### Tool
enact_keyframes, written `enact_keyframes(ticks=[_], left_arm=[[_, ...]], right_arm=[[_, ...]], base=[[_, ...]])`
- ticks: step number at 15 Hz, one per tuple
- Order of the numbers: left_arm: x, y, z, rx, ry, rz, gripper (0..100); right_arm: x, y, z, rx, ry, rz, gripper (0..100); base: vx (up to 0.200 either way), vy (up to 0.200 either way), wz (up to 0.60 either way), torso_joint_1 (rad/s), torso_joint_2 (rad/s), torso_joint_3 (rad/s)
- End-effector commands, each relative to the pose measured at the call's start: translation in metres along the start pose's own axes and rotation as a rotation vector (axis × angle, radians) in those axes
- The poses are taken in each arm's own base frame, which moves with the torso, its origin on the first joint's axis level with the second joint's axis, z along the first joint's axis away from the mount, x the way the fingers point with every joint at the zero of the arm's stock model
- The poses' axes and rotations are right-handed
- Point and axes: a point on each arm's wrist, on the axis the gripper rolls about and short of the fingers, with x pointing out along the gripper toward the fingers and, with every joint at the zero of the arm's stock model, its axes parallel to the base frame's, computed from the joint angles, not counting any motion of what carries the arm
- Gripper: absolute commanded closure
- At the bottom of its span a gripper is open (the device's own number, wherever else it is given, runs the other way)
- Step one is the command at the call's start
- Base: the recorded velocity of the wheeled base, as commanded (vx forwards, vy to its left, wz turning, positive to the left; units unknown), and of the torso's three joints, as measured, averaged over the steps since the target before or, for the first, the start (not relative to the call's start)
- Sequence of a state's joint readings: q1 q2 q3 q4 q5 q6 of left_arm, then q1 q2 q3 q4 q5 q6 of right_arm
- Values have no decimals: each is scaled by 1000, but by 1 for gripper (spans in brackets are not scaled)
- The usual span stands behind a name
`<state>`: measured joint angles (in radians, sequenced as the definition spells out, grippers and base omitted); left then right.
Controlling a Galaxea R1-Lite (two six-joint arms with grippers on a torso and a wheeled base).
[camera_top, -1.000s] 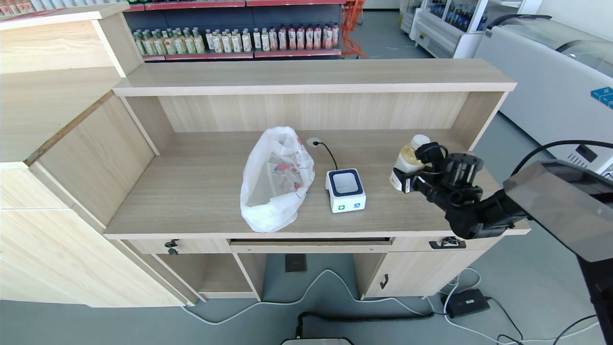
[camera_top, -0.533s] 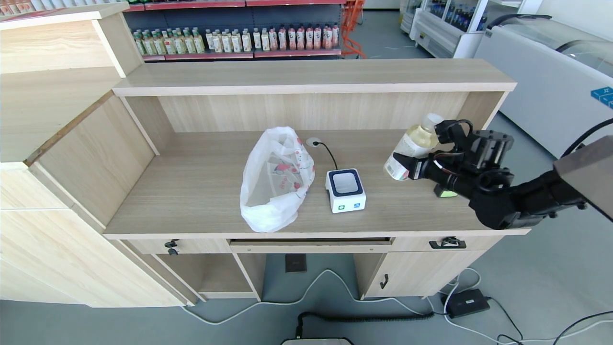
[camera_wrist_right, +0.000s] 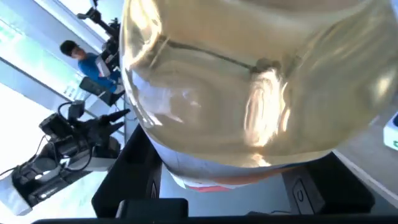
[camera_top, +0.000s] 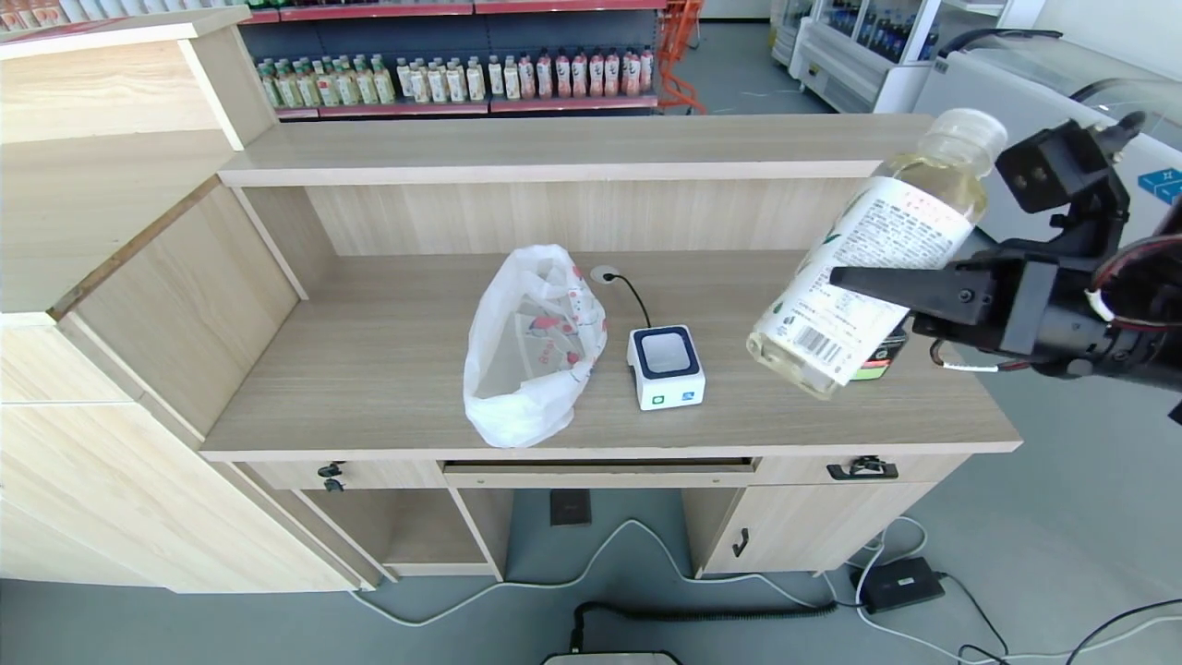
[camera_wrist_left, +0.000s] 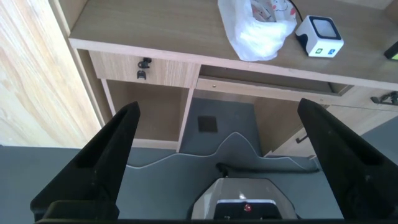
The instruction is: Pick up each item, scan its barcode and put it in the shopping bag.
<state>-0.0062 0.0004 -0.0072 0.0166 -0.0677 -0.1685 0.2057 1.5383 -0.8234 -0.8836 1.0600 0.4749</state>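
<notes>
Raised since a second earlier, the clear plastic bottle of pale yellow drink (camera_top: pixel 868 268) hung tilted above the right end of the wooden worktop (camera_top: pixel 369 369), clenched in the right tool (camera_top: pixel 923 222), well right of the white square scanner (camera_top: pixel 666 367).

No legible txt; barcode (camera_top: pixel 816 344) on bottle (camera_top: pixel 886 231), other print too small

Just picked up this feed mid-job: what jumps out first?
The right gripper holds a bottle of pale drink, tilted, raised over the counter's right end, its barcode showing. On the counter stand the white scanner and, on its left, the shopping bag.
</notes>
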Motion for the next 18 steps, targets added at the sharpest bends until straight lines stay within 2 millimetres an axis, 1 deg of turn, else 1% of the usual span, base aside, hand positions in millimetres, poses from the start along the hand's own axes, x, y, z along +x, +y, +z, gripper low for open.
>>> enact_keyframes(ticks=[1,4,9,18], left_arm=[[0,0,0,0,-1,0,0],[0,0,0,0,1,0,0],[0,0,0,0,1,0,0],[0,0,0,0,1,0,0]], right_arm=[[-8,57,8,-19,5,143,100],[-5,79,6,39,45,253,100],[-10,91,3,71,96,330,100],[-12,89,-6,107,116,328,100]], base=[[0,0,0,0,0,0],[0,0,0,0,0,0],[0,0,0,0,0,0],[0,0,0,0,0,0]])
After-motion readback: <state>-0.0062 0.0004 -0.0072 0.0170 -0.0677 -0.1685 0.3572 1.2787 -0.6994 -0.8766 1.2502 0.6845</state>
